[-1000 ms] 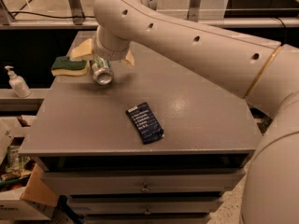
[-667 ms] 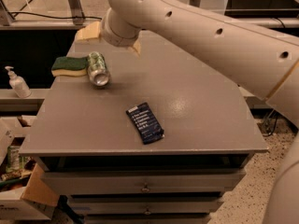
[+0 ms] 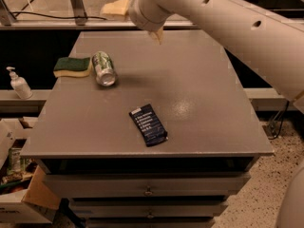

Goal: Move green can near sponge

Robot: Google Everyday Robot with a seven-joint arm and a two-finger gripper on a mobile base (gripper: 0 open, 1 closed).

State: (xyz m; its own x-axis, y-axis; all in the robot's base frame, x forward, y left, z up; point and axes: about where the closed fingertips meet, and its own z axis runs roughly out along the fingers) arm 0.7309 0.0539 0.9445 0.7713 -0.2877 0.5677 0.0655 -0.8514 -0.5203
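Gripper (image 3: 135, 22) hangs above the far edge of the grey table (image 3: 199, 80), raised clear of the top, with its 2 pale yellow fingers (image 3: 115, 8) spread wide and nothing between them. One finger points left and the other points down toward the tabletop. The thick white arm (image 3: 237, 27) runs from the gripper up and out to the right of the view.

Below and to the left of the gripper, the green can (image 3: 104, 68) lies on its side on the far-left part of the table, with a shiny silver end turned toward the camera. The sponge (image 3: 72, 66) lies flat just beside it on the left, dark green face up over a pale yellow layer; whether the 2 touch cannot be made out.

Nearer the front edge, well apart from both, a dark blue wrapper (image 3: 148, 125) lies flat. Drawers (image 3: 147, 189) sit under the tabletop. A white pump bottle (image 3: 19, 83) stands on a ledge to the left of the table.
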